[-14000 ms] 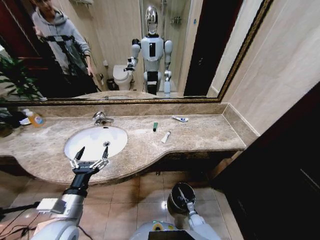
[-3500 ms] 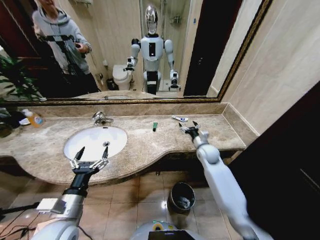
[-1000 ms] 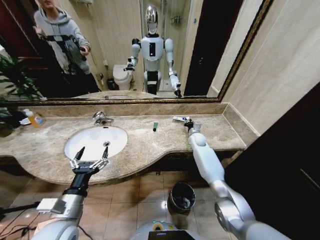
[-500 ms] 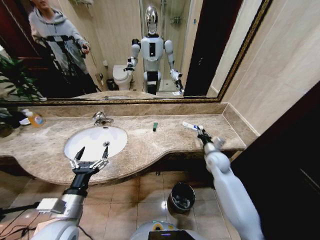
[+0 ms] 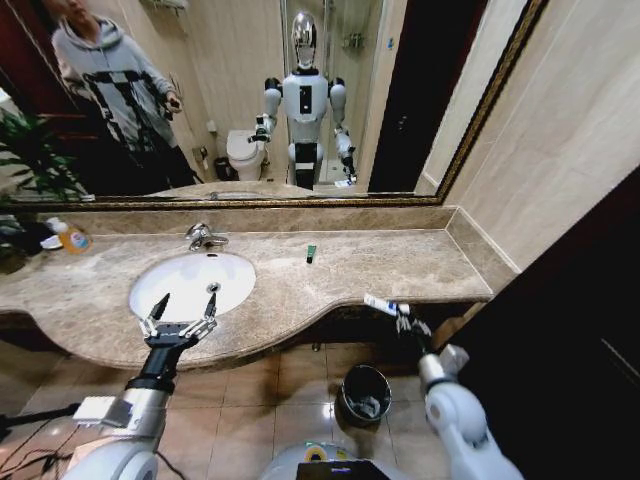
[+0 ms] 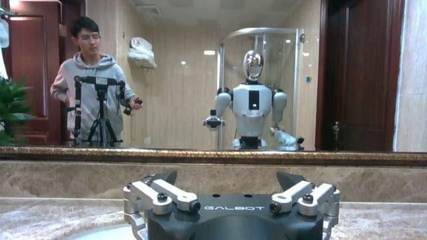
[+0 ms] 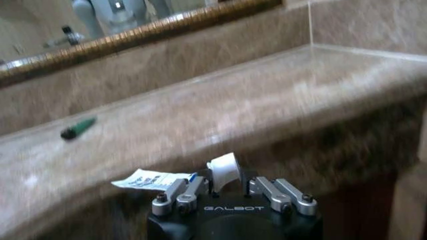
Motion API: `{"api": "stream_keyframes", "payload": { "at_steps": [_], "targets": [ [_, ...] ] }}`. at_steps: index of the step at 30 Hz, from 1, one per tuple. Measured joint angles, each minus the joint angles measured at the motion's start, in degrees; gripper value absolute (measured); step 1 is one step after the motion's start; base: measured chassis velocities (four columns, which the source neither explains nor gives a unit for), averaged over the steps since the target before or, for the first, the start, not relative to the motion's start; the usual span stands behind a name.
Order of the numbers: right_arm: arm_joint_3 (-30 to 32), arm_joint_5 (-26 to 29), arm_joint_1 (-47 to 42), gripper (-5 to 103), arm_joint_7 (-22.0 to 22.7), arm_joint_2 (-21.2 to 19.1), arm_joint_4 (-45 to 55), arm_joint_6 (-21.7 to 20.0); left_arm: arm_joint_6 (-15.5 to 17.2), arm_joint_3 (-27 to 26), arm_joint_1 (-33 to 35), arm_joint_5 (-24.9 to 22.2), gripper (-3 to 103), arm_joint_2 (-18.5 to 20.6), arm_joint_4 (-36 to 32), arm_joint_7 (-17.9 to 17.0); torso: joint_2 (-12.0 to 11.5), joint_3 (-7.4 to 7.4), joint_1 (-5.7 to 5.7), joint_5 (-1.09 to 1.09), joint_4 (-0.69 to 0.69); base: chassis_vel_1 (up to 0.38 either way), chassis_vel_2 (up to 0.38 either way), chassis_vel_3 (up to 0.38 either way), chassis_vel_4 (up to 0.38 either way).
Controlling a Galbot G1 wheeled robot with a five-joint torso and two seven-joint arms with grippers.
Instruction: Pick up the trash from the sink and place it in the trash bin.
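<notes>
- My right end effector (image 5: 408, 322) is off the front edge of the worktop (image 5: 380, 270), out past the sink (image 5: 192, 283) on its far side from the faucet (image 5: 203, 236), and above the floor.
- It is clenched on the blue-and-white packet (image 5: 381, 304); in the right wrist view the packet (image 7: 160, 179) sticks out sideways from between the fingers (image 7: 190, 192), with a curled white end standing up.
- The trash bin (image 5: 364, 393) sits on the tiled floor below the worktop edge, lower than the packet and slightly toward the sink from it. Pale scraps lie inside it.
- A small green piece (image 5: 311, 254) lies on the worktop beside the sink, near the back wall.
- My left end effector (image 5: 180, 313) hovers at the sink's front rim, fingers (image 6: 155, 195) spread wide, grasping nothing.
- A yellow-orange bottle (image 5: 68, 236) stands at the worktop's back, beyond the sink.
</notes>
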Motion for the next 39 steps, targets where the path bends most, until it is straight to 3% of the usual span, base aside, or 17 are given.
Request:
{"api": "stream_keyframes", "payload": {
  "at_steps": [3, 8, 9, 16, 18, 19, 21, 23, 31, 39],
  "targets": [
    [-0.2, -1.7, -2.0, 27, -1.1, 1.7, -1.4, 1.5, 0.0, 0.0, 0.0, 0.0, 100, 0.0, 0.0, 0.0, 0.0, 0.0, 0.0, -0.01, 0.01, 0.0, 0.0, 0.0, 0.0],
    [-1.2, -9.8, -3.7, 27, -3.5, 3.7, -10.5, 8.8, 0.0, 0.0, 0.0, 0.0, 100, 0.0, 0.0, 0.0, 0.0, 0.01, 0.01, -0.01, 0.0, 0.0, 0.0, 0.0, 0.0],
    [-1.3, -13.4, -3.1, 27, -4.1, 4.0, -14.8, 11.4, 0.0, 0.0, 0.0, 0.0, 100, 0.0, 0.0, 0.0, 0.0, 0.01, 0.01, 0.0, 0.0, 0.0, 0.0, 0.0, 0.0],
    [-2.0, -18.8, 1.6, 27, -4.4, 3.7, -28.4, 16.3, 0.0, 0.0, 0.0, 0.0, 100, 0.0, 0.0, 0.0, 0.0, 0.01, 0.01, -0.01, 0.01, 0.0, 0.0, 0.0, 0.0],
    [-2.0, -26.0, 5.3, 27, -3.3, 3.3, -38.7, 21.9, 0.0, 0.0, 0.0, 0.0, 100, 0.0, 0.0, 0.0, 0.0, 0.01, 0.01, 0.01, 0.01, 0.0, 0.0, 0.0, 0.0],
    [-2.0, -32.5, 8.6, 27, -0.7, 2.7, -47.6, 27.5, 0.0, 0.0, 0.0, 0.0, 100, 0.0, 0.0, 0.0, 0.0, 0.01, 0.01, 0.01, 0.01, 0.0, 0.0, 0.0, 0.0],
    [-2.0, -34.0, 9.5, 27, -0.1, 2.5, -50.0, 29.2, 0.0, 0.0, 0.0, 0.0, 100, 0.0, 0.0, 0.0, 0.0, 0.01, 0.01, 0.0, 0.01, 0.0, 0.0, 0.0, 0.0],
    [-2.3, -37.4, 13.2, 27, 1.6, 1.7, -60.6, 33.5, 0.0, 0.0, 0.0, 0.0, 100, 0.0, 0.0, 0.0, 0.0, 0.01, 0.01, 0.0, 0.01, 0.0, 0.0, 0.0, 0.0],
    [-2.5, -39.5, 23.0, 27, 1.3, 1.6, -79.0, 37.0, 0.0, 0.0, 0.0, 0.0, 100, 0.0, 0.0, 0.0, 0.0, 0.01, 0.02, 0.01, 0.02, 0.0, 0.0, 0.0, 0.0],
    [-3.0, -41.9, 28.6, 27, -1.0, 2.8, -85.6, 36.7, 0.0, 0.0, 0.0, 0.0, 100, 0.0, 0.0, 0.0, 0.0, 0.01, 0.01, 0.01, 0.01, 0.0, 0.0, 0.0, 0.0]
  ]
}}
